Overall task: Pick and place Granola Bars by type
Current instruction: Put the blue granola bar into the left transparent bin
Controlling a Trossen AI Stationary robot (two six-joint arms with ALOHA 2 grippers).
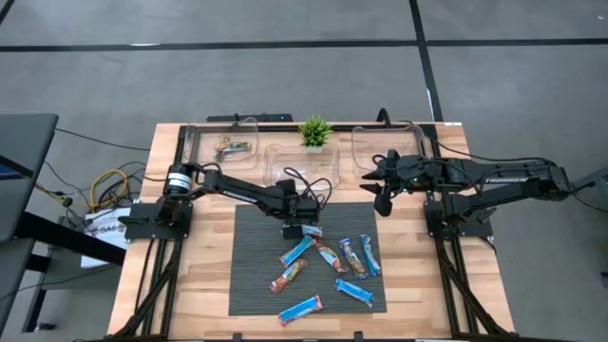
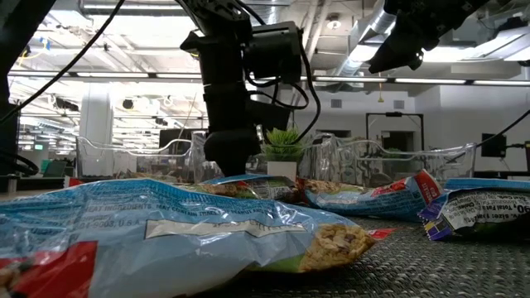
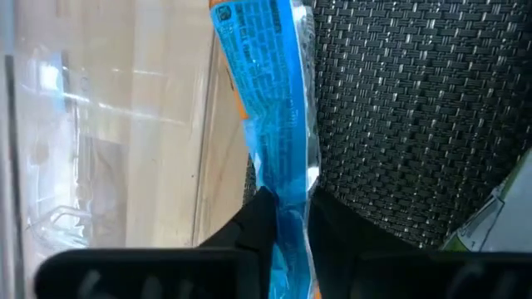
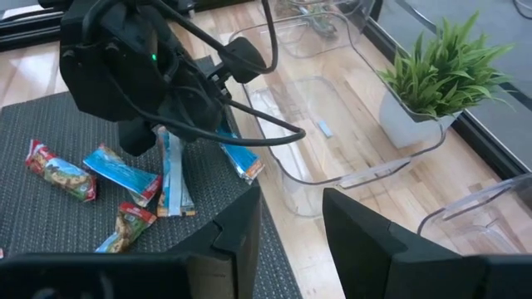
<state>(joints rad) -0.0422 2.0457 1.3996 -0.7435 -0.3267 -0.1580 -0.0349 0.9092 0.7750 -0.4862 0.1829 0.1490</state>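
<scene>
Granola Bars mostly left unsorted on the mat; one blue bar is clamped by the left gripper, right gripper parked apart.

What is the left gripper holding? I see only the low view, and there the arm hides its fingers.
Observer: The left gripper is shut on a blue granola bar. It pinches the bar near one end, close to the back edge of the woven mat.
Operator: And the other arm?
Observer: The right gripper is open and empty. It hovers by the front of the right clear bin.
Operator: Is any bar sorted already?
Observer: Yes, the left clear bin holds some green bars.
</scene>
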